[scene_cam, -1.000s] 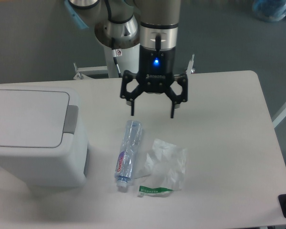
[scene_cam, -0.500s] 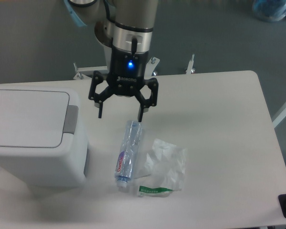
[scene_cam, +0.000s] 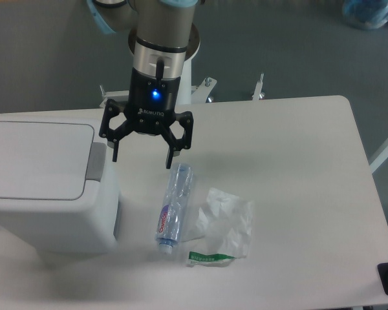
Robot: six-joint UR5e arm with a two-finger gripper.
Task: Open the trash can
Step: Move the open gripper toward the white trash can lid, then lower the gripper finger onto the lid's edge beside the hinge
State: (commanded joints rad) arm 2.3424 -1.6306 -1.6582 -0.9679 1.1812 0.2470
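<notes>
The white bench (scene_cam: 297, 194) fills most of the frame, and at its left edge sits the trash can (scene_cam: 48, 187), boxy and white, lid flat and shut, its grey push tab (scene_cam: 97, 161) facing right toward the middle. Just right of that tab hangs the gripper (scene_cam: 141, 158), blue light glowing, fingers (scene_cam: 170, 155) spread wide and holding nothing. Below it, centre frame, lies a clear bottle (scene_cam: 173, 203), with a crumpled plastic wrapper (scene_cam: 226, 223) beside it and a green label strip (scene_cam: 209, 258) underneath.

Smooth matt white plastic trash can (scene_cam: 45, 187), clear glossy plastic bottle (scene_cam: 174, 205), crinkled translucent wrapper (scene_cam: 225, 219).
</notes>
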